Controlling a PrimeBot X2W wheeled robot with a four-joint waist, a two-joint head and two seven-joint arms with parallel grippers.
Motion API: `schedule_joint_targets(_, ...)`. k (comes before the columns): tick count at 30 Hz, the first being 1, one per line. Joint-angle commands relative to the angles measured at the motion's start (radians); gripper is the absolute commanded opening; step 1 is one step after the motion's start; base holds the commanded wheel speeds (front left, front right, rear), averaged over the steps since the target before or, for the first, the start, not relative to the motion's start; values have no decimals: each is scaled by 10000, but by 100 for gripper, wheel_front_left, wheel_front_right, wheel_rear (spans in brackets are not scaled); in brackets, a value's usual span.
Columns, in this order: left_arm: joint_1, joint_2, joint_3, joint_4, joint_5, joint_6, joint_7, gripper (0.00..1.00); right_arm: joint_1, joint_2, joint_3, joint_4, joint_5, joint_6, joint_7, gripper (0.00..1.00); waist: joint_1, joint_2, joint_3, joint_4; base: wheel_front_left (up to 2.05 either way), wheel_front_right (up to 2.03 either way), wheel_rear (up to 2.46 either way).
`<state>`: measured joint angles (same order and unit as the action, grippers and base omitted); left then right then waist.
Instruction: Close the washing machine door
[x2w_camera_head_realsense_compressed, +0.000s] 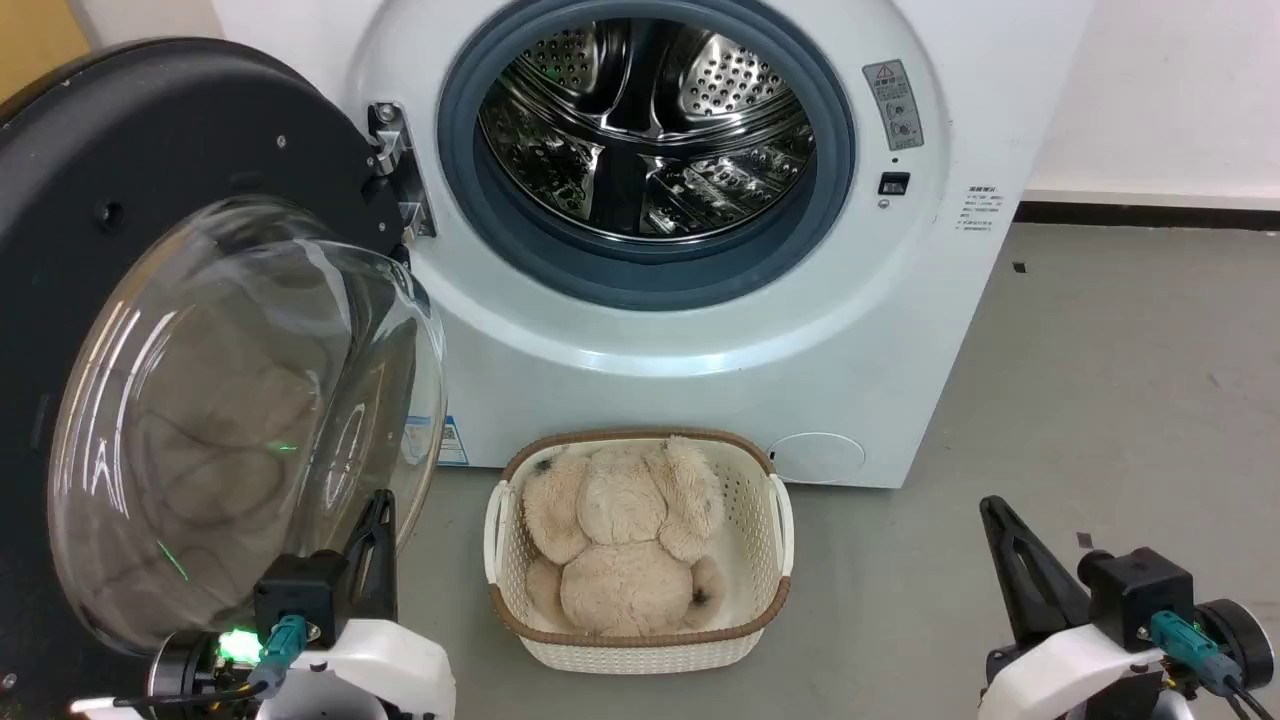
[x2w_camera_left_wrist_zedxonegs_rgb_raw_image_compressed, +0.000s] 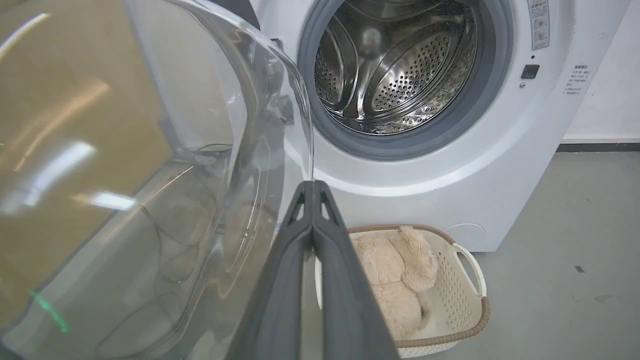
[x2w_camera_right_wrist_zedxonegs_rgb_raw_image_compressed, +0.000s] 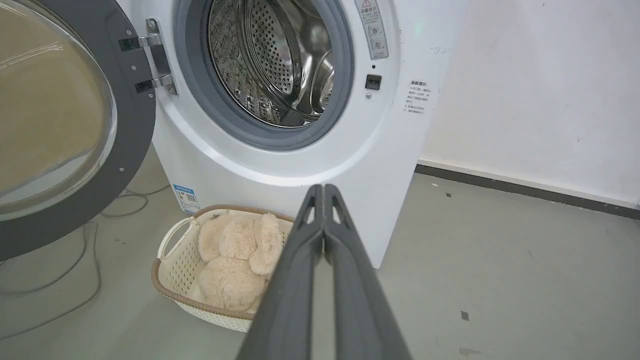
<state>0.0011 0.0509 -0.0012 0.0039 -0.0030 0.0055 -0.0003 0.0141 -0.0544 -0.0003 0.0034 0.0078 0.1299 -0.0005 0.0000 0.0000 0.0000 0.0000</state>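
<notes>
Washing machine door (x2w_camera_head_realsense_compressed: 150, 150) hanging open, left; left gripper (x2w_camera_head_realsense_compressed: 381, 500) nr glass, right gripper (x2w_camera_head_realsense_compressed: 992, 506) both sitting closed, empty.

My left end effector (x2w_camera_head_realsense_compressed: 382, 500), two long dark grey tapered fingers, sits at the lower left of the head view, pointing up and leaning slightly right; its fingers are pressed together with the tips meeting and nothing between them; in the left wrist view the left end effector (x2w_camera_left_wrist_zedxonegs_rgb_raw_image_compressed: 313, 184) rises from the bottom edge as one narrow wedge; behind it my glossy white left wrist shell (x2w_camera_head_realsense_compressed: 385, 665) shows a lit green lamp (x2w_camera_head_realsense_compressed: 238, 645); my right end effector (x2w_camera_head_realsense_compressed: 990, 503), a matching dark pair, stands at the lower right, leaning left; in the right wrist view the right end effector (x2w_camera_right_wrist_zedxonegs_rgb_raw_image_compressed: 323, 187) is likewise closed and empty; my glossy white right wrist shell (x2w_camera_head_realsense_compressed: 1060, 665) sits below it.
</notes>
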Motion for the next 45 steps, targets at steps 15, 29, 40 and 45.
schedule_joint_targets(15, -11, -7, 12, -39, 30, -55, 3, 0, -141, 41, 3, -34, -78, 8, 5, 0, 0, 0, 0, 0, 0, 0, 0)
schedule_joint_targets(29, -11, -2, -121, 7, -26, 266, -189, 100, 11, 1, -150, 18, 185, 1, -189, 100, 0, 0, 19, 6, 0, 0, 0)
schedule_joint_targets(40, -103, 35, -287, -20, -1, 509, -397, 0, 26, 5, -330, 7, 392, 1, -397, 100, 0, 0, 27, 77, 0, 0, 0)
schedule_joint_targets(45, -300, 97, -372, -126, -13, 543, -502, 0, 29, 6, -427, -6, 499, 2, -502, 100, 0, 0, 42, 189, 0, 0, 0)
